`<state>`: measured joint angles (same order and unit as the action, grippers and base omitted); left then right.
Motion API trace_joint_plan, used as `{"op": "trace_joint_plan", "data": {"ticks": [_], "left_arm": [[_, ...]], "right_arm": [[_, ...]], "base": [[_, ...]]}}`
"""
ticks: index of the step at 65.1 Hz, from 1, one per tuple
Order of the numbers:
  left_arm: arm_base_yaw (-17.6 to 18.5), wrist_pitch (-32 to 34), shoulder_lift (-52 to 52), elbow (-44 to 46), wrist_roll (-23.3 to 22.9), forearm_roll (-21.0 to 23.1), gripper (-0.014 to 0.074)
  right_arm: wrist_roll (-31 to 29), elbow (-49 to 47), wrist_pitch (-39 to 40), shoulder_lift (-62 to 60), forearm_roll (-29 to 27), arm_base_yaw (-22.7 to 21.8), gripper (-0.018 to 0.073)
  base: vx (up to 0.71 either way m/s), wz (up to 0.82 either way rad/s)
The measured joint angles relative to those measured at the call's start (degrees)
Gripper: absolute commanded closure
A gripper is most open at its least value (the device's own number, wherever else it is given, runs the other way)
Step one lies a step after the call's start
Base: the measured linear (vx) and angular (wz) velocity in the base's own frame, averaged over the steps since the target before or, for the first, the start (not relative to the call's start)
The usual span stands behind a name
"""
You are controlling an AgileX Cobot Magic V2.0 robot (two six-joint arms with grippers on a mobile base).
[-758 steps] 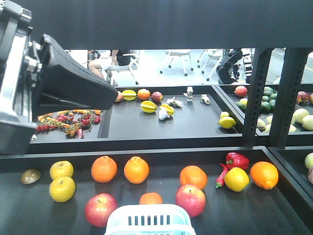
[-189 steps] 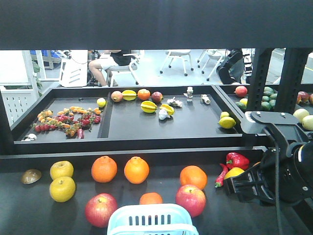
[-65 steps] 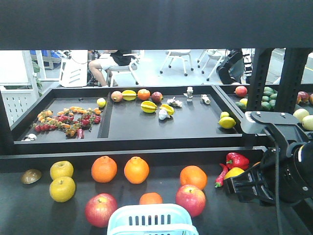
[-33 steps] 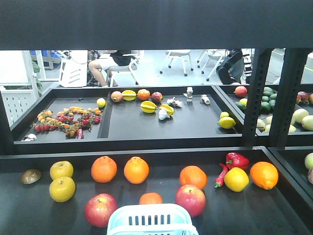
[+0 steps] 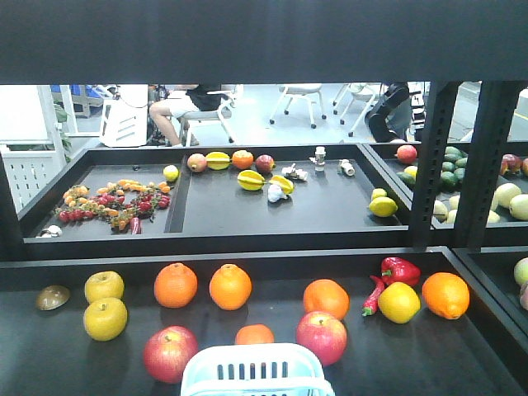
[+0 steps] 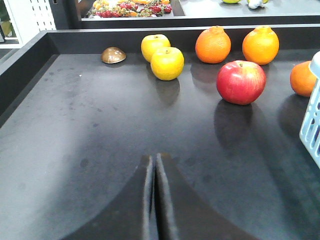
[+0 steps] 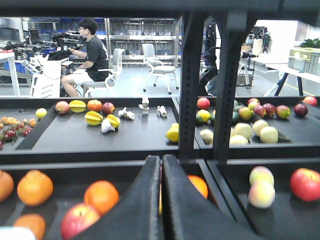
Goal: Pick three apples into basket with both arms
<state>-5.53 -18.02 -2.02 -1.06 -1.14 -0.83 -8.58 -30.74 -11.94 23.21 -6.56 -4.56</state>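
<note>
The basket (image 5: 255,371) sits at the near edge of the front tray (image 5: 462,355), about midway along it; only its slotted far wall and rim show, so what lies inside cannot be told. Two apples flank it on the tray floor: one (image 5: 171,353) just beside its left corner, the other (image 5: 321,337) just beside its right corner, both upright with the stem dimple on top. A small orange (image 5: 254,334) lies between them, close behind the basket's far wall. Further back a row runs along the tray: two yellow apples (image 5: 105,318) near the left edge, two oranges (image 5: 230,286) toward the middle, another orange (image 5: 326,298), then a red pepper (image 5: 399,270), a yellow fruit (image 5: 398,302) and an orange (image 5: 445,294) toward the right edge. A brown shell-like piece (image 5: 52,297) lies at the far left. The rear tray (image 5: 330,216) holds starfruit, small fruit and a heap of tiny vegetables. In the left wrist view the left gripper (image 6: 153,200) hovers low over bare tray floor with its jaws pressed together and nothing between them, the left apple (image 6: 241,82) well ahead and the basket wall (image 6: 312,125) at the right. The right gripper (image 7: 161,200) is likewise closed on nothing, raised and facing the rear tray, with an apple (image 7: 79,220) low to its left.
</note>
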Motion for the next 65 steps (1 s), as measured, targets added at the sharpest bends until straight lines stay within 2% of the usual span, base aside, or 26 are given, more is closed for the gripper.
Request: {"op": "trace_joint_plan", "data": {"ticks": [15,31,65], "left_arm": [[0.0,0.0,0.0,0.0,0.0,0.0,0.0604],[0.0,0.0,0.0,0.0,0.0,0.0,0.0604],[0.0,0.0,0.0,0.0,0.0,0.0,0.0604]], "right_arm": [[0.3,15.2,3.4,-11.7,-0.8,0.0,0.0561],[0.6,23.6,3.9,-22.8,-1.3,0.0,0.0561],[2.0,31.5,4.1,-23.8,-1.3,0.0,0.0561]], "base": [[0.00,0.00],[0.00,0.00],[0.00,0.00]]}}
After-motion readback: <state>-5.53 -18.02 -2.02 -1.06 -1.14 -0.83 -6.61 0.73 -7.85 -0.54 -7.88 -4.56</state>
